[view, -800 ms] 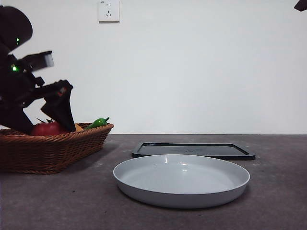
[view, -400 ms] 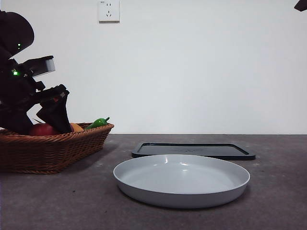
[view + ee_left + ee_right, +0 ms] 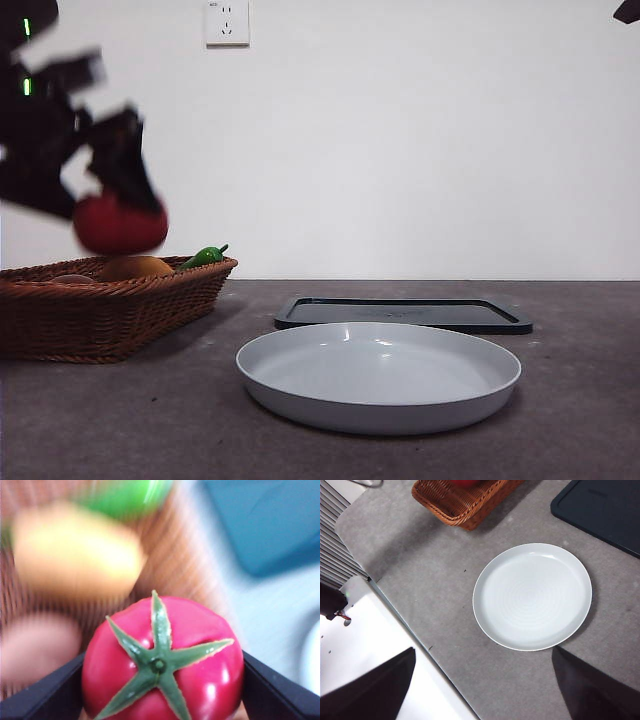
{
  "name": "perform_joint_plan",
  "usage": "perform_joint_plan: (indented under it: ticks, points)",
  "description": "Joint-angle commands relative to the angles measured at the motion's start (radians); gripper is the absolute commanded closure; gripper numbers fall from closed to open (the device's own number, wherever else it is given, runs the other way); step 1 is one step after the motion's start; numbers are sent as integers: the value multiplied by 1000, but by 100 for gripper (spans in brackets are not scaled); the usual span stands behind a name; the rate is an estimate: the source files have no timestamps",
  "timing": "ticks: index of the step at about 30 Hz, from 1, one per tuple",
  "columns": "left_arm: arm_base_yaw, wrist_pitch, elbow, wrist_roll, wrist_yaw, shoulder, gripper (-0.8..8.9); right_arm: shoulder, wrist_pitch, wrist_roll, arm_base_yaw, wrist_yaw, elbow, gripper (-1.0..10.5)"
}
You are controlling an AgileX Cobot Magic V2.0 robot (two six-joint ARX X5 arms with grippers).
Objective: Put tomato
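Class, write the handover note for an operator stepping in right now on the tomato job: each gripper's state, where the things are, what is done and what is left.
Left gripper: shut on the tomato, held in the air above the wicker basket.
Right gripper: open, empty, waiting high over the table, looking down on the white plate.
Still in the basket: an orange fruit and a green pepper.
A dark tray lies flat behind the plate; both hold nothing.
Done: tomato grasped and clear of the basket.
Left: carry it over, set it down, probably on the plate, and release.
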Motion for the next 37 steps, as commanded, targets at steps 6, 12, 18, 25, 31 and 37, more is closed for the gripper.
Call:
perform_joint_plan:
  ticks: [6,12,18,25,31,37]
  points:
    - [-126,-21,25,-25,63,-147,507,8,5,10,5,3,18,514]
    - [-295,4,25,-24,62,-144,507,8,4,10,5,3,18,514]
    - [-438,76,25,-24,50,-51,507,8,3,10,5,3,18,514]
    - [-541,148,25,-14,-13,103,506,8,2,10,5,3,18,514]
    - [-576,217,25,-8,-34,217,506,8,1,10,5,3,18,514]
    - [-583,263,25,-4,-47,299,506,8,-1,10,5,3,18,514]
